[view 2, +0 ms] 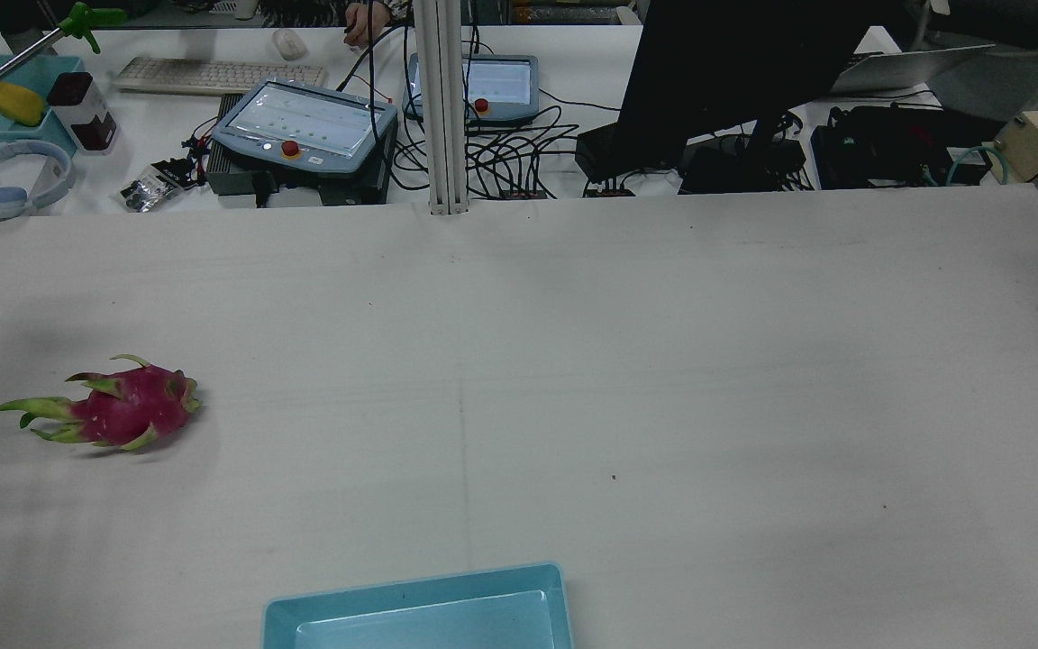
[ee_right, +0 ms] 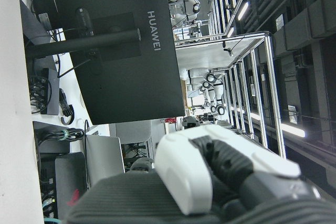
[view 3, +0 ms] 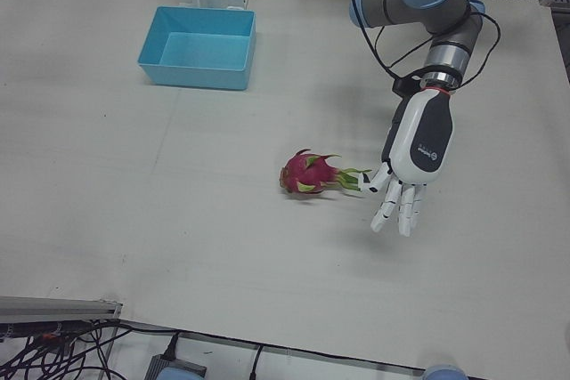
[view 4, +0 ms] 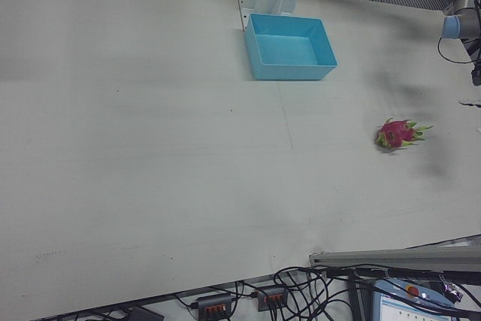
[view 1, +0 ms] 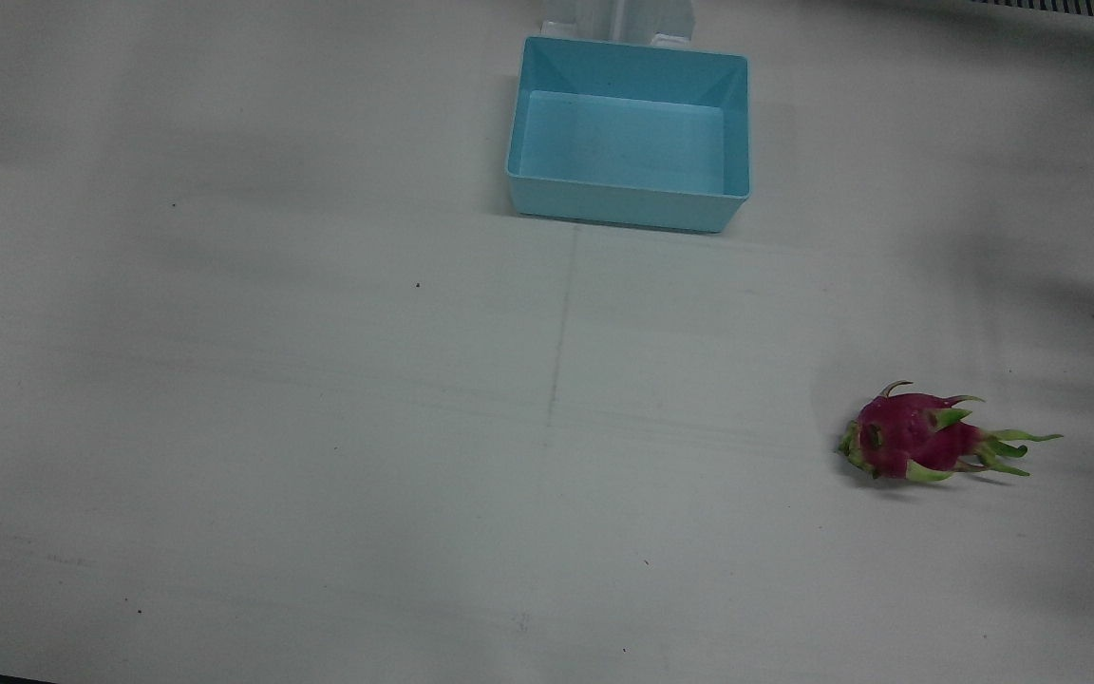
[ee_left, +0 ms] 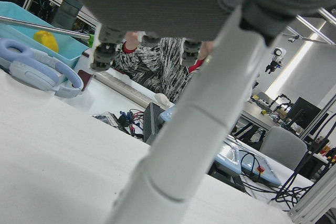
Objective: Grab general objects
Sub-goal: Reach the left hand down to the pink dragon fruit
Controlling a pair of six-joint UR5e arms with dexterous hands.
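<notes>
Approach phase. The dragon fruit (view 3: 307, 173) lies on its side on the worktop (view 3: 223, 246), well apart from the blue bin (view 3: 200, 46). Our left hand (view 3: 411, 162) hovers just beside its leafy tip, fingers (view 3: 398, 209) apart, pointing nearly sideways, holding nothing. We judge a sound grasp needs the palm centred over the red body, not the thin scales. Of our right hand we cannot tell the fingers' state.

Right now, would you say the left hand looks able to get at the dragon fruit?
Probably yes: the left hand hangs open beside the dragon fruit, at its leafy end, with only bare table around and nothing between them.
</notes>
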